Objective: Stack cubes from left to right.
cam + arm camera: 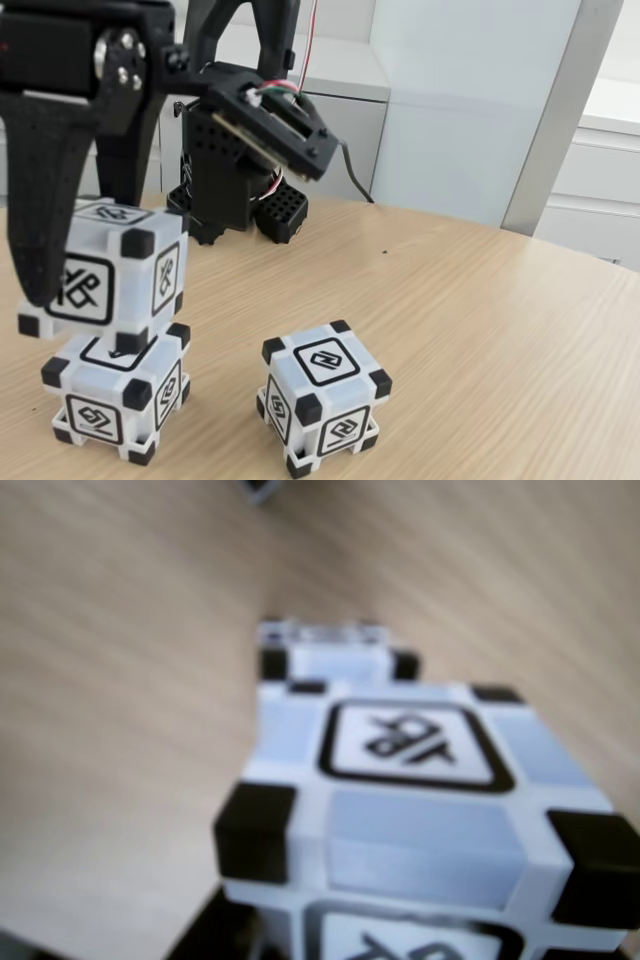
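In the fixed view, at the left, my gripper (88, 268) is shut on a pale cube (125, 262) with black corners. One black finger (45, 190) crosses the cube's front face. The held cube is slightly tilted, right above a second cube (115, 398) that stands on the table, and their edges look to be touching. A third cube (322, 395) stands alone to the right. In the wrist view the held cube (415, 800) is large and blurred, with the lower cube (335, 652) peeking out beyond it.
The black perforated robot base (235, 195) and its cables stand behind the cubes on the wooden table (480, 330). White cabinets line the background. A corner of another cube (262, 488) shows at the top edge of the wrist view.
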Tool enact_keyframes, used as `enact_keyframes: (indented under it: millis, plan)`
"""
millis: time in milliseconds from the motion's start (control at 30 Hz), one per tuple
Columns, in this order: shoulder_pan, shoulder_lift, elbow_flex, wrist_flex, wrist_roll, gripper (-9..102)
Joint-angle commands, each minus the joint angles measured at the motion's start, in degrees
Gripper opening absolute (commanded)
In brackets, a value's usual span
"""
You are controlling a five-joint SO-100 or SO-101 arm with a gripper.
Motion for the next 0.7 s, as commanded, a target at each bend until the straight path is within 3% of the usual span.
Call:
enact_keyframes:
  millis: [0,400,667]
  plan:
    - [0.4,-1.6,-3.0,-0.7,-0.2,0]
    - [0.4,-2.6,-2.5,-0.7,-1.1,1]
    - [0.1,-2.4,-2.1,-0.6,-0.8,21]
